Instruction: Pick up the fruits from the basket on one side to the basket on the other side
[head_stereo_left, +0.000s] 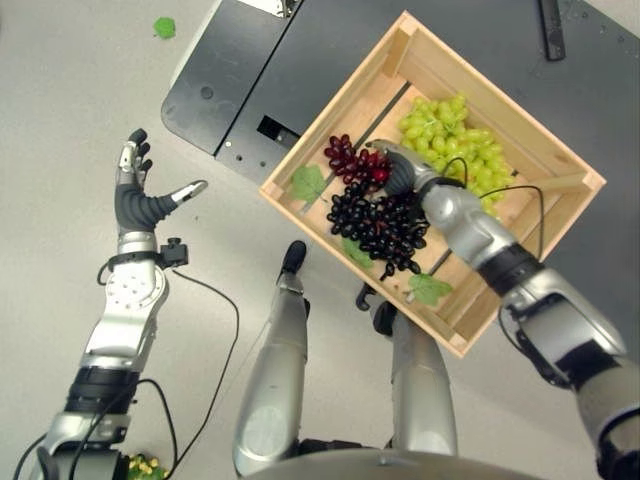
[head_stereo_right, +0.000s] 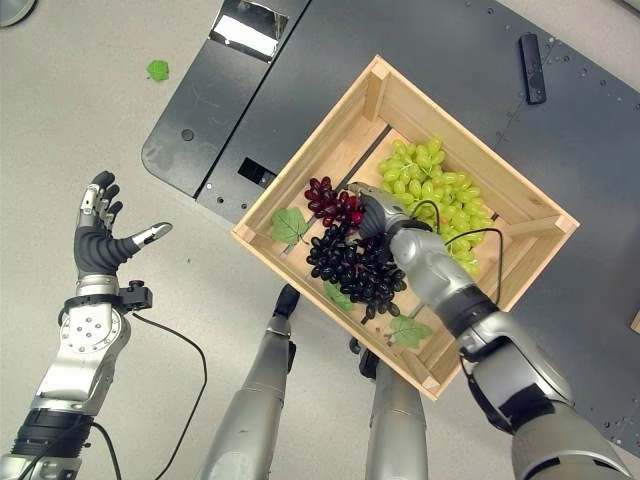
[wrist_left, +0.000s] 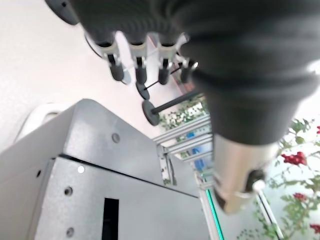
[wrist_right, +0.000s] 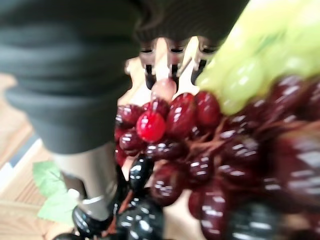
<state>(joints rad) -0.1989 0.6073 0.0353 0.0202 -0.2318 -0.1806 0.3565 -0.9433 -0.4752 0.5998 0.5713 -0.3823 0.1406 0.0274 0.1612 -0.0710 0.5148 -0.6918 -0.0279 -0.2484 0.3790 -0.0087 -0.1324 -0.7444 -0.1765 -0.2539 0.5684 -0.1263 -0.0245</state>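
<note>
A wooden crate (head_stereo_left: 330, 110) holds green grapes (head_stereo_left: 455, 135), a red grape bunch (head_stereo_left: 352, 160) and a black grape bunch (head_stereo_left: 385, 225). My right hand (head_stereo_left: 400, 172) reaches into the crate and is still moving in at the red and black bunches. In the right wrist view its fingers (wrist_right: 170, 55) stretch past the red grapes (wrist_right: 175, 120) and the thumb (wrist_right: 92, 200) lies beside the black ones, not closed round them. My left hand (head_stereo_left: 140, 200) hangs over the floor to the left, fingers spread, holding nothing.
The crate sits on a dark grey platform (head_stereo_left: 300, 50) that also carries a black bar (head_stereo_left: 551, 30). Green leaves (head_stereo_left: 308, 183) lie inside the crate. One loose leaf (head_stereo_left: 164, 27) lies on the floor at the far left. Something yellow-green (head_stereo_left: 145, 465) shows by my left arm.
</note>
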